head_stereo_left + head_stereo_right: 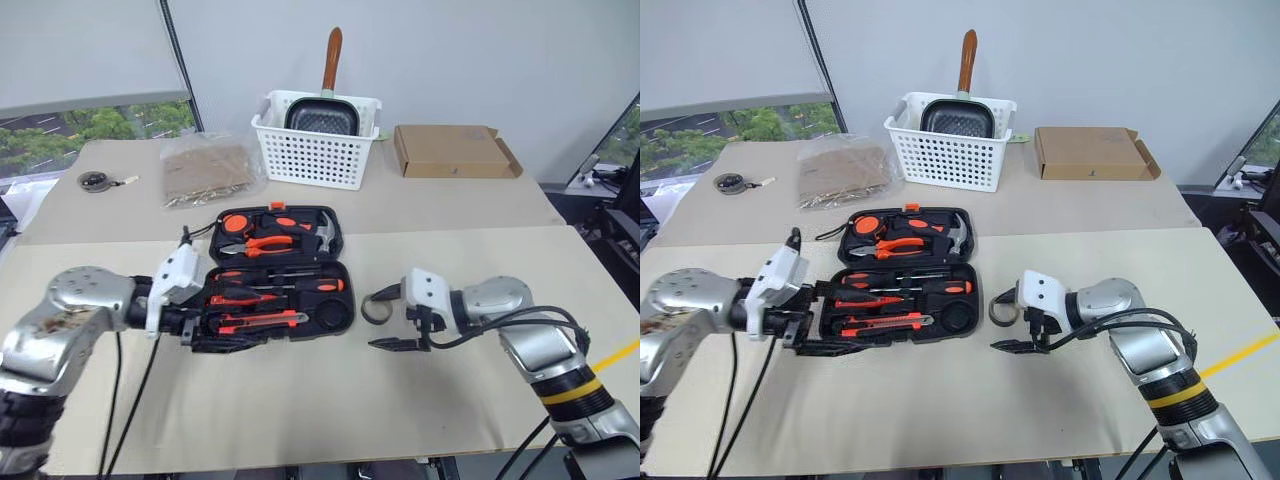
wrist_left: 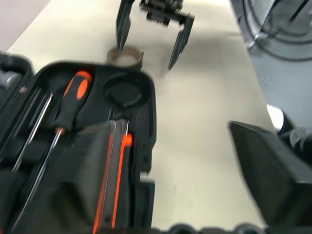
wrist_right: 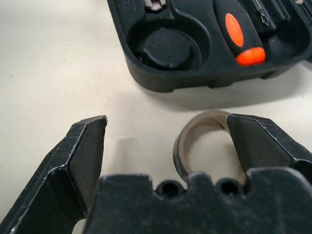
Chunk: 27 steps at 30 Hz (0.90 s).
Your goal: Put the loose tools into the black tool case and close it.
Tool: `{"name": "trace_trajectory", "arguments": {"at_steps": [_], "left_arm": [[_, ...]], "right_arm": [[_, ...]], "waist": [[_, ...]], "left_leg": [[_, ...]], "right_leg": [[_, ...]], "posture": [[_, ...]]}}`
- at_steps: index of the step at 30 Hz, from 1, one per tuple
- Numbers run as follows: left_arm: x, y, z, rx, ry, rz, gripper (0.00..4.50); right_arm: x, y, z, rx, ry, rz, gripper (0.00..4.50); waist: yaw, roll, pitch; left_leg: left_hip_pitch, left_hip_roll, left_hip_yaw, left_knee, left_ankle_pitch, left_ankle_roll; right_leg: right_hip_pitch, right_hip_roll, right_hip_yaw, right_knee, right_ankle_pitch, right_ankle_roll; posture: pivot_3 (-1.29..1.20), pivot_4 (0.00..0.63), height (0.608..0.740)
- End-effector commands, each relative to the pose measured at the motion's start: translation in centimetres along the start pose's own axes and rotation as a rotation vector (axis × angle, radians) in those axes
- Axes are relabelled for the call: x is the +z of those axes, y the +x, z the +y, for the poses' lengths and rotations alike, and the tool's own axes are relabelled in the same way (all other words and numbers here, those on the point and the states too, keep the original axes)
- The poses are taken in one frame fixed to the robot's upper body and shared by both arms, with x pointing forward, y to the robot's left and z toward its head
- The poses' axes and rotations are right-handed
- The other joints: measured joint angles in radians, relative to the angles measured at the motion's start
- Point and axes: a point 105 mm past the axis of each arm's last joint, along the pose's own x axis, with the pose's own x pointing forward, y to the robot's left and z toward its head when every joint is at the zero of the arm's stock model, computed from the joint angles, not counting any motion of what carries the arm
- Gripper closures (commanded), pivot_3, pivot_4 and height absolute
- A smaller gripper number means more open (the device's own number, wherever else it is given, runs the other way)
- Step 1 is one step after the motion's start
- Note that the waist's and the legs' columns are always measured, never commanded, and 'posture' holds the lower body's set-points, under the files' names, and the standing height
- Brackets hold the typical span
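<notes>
Right gripper [image 3: 165, 146] angled down, spread beside tape roll [image 3: 195, 141]

White basket [image 1: 315, 150] holding a pan, brown box [image 1: 452, 151], clear bag [image 1: 208, 170], possibly a corded gadget [image 1: 97, 181].

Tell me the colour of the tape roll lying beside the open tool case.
The tape roll is greyish-tan outside and paler beige inside, best seen in the right wrist view.

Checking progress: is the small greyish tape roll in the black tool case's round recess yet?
No, the small greyish tape roll lies on the table beside the black tool case, whose round recess is empty.
</notes>
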Motion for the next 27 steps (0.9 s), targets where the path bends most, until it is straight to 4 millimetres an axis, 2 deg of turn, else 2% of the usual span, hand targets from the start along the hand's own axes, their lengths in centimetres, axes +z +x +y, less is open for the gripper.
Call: {"name": "trace_trajectory", "arguments": {"at_steps": [1, 10, 15, 19, 24, 27], "left_arm": [[1.2, -0.6, -0.5, 0.049, 0.032, -0.017, 0.0], [0.8, -0.4, -1.4, 0.037, 0.013, 0.006, 0.0], [0.9, -0.4, -1.4, 0.037, 0.013, -0.003, 0.0], [1.0, -0.7, -1.4, 0.051, 0.008, -0.012, 0.0], [0.9, -0.7, -1.5, 0.059, 0.002, -0.017, 0.0], [1.0, -0.6, -1.7, 0.062, 0.0, -0.022, 0.0]], "right_arm": [[-0.2, -0.2, -0.8, -0.055, -0.031, 0.052, 1.46], [-0.3, 0.0, -1.4, -0.059, -0.039, 0.073, 4.48], [0.1, -0.2, -1.8, -0.068, -0.05, 0.067, 4.48], [2.3, -0.7, -2.8, -0.1, -0.112, 0.033, 4.48], [6.7, 1.4, -1.2, -0.009, -0.158, -0.099, 4.48], [7.5, 2.8, 0.2, 0.059, -0.162, -0.128, 4.48]], "waist": [[0.002, 0.0, 0.0], [0.001, 0.0, 0.0], [0.001, 0.0, 0.0], [0.0, 0.0, 0.0], [-0.002, 0.0, 0.0], [-0.001, 0.0, 0.0]], "left_leg": [[0.0, 0.0, 0.0, 0.0, 0.0, 0.0], [0.0, 0.0, 0.0, 0.0, 0.001, -0.001], [0.0, 0.0, 0.0, 0.0, 0.001, -0.002], [0.0, 0.0, 0.0, 0.0, 0.001, -0.002], [0.0, 0.001, 0.0, 0.0, 0.002, -0.003], [0.0, 0.001, 0.0, 0.0, 0.002, -0.003]], "right_leg": [[0.0, 0.0, 0.0, 0.0, 0.0, 0.0], [0.0, 0.0, 0.0, 0.0, 0.0, 0.0], [0.0, 0.0, 0.0, 0.0, 0.0, 0.0], [0.0, 0.0, 0.0, 0.001, 0.0, 0.0], [-0.001, 0.002, 0.0, 0.001, 0.0, 0.0], [-0.001, 0.002, 0.0, 0.001, 0.0, 0.0]], "posture": [[0.0, 0.15, 0.7], [0.0, 0.15, 0.7], [0.0, 0.15, 0.7], [0.0, 0.15, 0.7], [0.0, 0.15, 0.7], [0.0, 0.15, 0.7]]}}
